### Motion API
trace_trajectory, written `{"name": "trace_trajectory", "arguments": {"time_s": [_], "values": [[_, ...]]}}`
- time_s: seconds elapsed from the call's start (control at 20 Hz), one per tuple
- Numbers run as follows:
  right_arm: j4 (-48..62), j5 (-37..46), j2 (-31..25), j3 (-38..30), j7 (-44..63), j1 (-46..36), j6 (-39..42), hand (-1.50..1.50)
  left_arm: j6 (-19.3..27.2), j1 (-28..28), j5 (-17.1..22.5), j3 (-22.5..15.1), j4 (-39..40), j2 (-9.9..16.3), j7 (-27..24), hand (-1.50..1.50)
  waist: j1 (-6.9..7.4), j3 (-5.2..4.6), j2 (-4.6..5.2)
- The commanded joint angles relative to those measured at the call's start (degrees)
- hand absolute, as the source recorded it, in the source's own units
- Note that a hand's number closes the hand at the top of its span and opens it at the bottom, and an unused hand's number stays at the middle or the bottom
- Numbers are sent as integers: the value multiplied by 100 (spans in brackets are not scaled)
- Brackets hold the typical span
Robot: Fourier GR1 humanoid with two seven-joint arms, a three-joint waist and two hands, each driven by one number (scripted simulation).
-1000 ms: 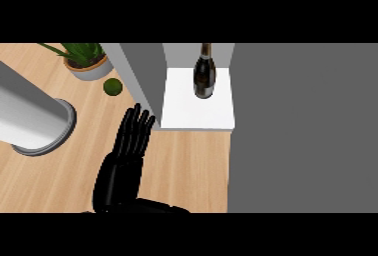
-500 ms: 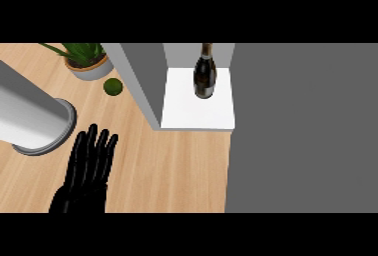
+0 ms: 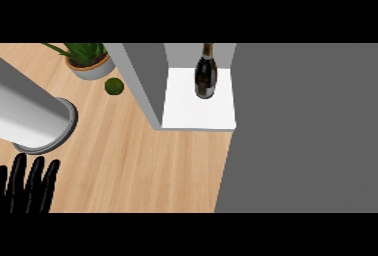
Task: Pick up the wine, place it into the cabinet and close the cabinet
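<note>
The dark wine bottle [image 3: 206, 75] stands inside the open cabinet, on its white floor [image 3: 196, 112], with nothing touching it. The cabinet's grey side wall [image 3: 144, 80] rises to the left of the bottle. A broad flat grey panel [image 3: 303, 125], seemingly the cabinet's door, fills the view's right side. My left hand [image 3: 28, 187] shows at the lower left corner over the wooden counter, fingers straight and pointing up, holding nothing and far from the cabinet. My right hand does not show.
A large grey cylinder [image 3: 33, 112] stands at the left side of the counter. A potted plant [image 3: 87, 57] and a small green lime [image 3: 114, 86] sit at the back left. Bare wood [image 3: 148, 165] lies between the hand and the cabinet.
The hand has drawn back from near the cabinet's front, moving left and down to the lower left corner. The bottle has stayed in place in the cabinet.
</note>
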Motion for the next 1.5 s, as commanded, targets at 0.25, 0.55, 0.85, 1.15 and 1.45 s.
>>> {"name": "trace_trajectory", "arguments": {"time_s": [0.25,0.55,0.85,1.15,1.45], "values": [[-482,1163,756,1573,831,-816,-889,150,-1496,1336,718,1376,15,555,-609,-150,32,-11,-21],[34,2183,808,2563,1113,-2123,-2214,150,-2259,2291,918,1992,-143,763,-854,-150,156,-18,-44],[1238,2226,812,2457,1095,-3547,-3081,150,-2949,2377,1646,3166,-23,1014,-432,-150,93,-3,14],[2651,2076,812,2126,876,-5037,-3963,150,-3340,2476,1876,3564,71,901,-243,-150,106,0,31],[3967,1780,814,1451,320,-5902,-4139,150,-3613,2912,1726,3727,-232,682,-47,-150,138,5,29]]}}
